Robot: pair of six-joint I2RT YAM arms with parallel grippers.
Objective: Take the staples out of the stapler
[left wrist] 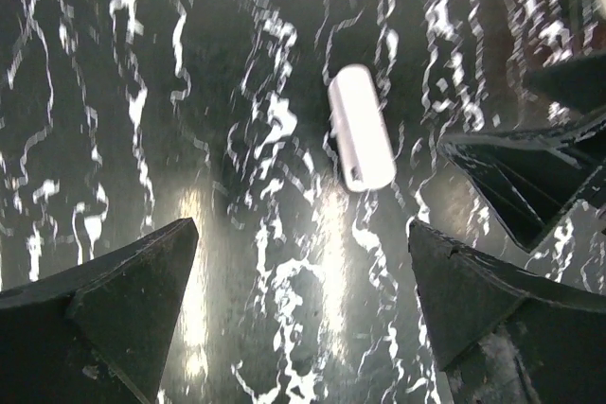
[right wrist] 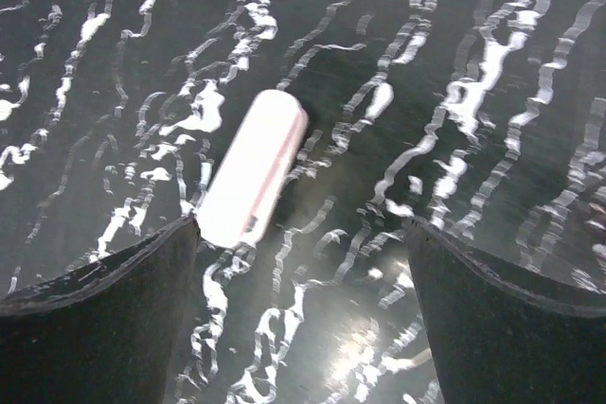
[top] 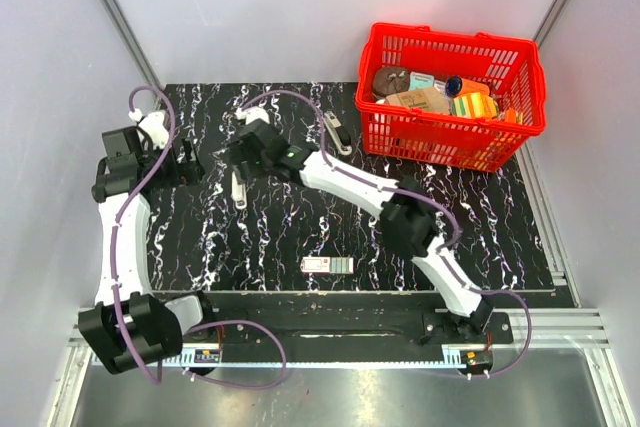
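Closest up: black wedge fingers of the right gripper point(right wrist: 303, 229), spread wide, holding nothing. Same deal with the left gripper point(left wrist: 303, 226): apart, empty.

Just past those right fingers and touching neither: small white plastic stapler point(right wrist: 251, 169), flat on the black white-veined marble-look tabletop point(right wrist: 492, 35), between the two grippers, seemingly shut, sitting off toward one finger rather than centred.

Looks like the approach-and-grab stage, nothing unloaded yet.

To do it well:
- Shift sideways to centre the body in the gap.
- Line up across the narrow width, not the length.
- Come down and pinch low on the base, leaving the top free for the other arm to pry open.

Hinge end not clear from here, so go slow. Slick plastic on a slick table, so expect skating on a one-finger first touch.
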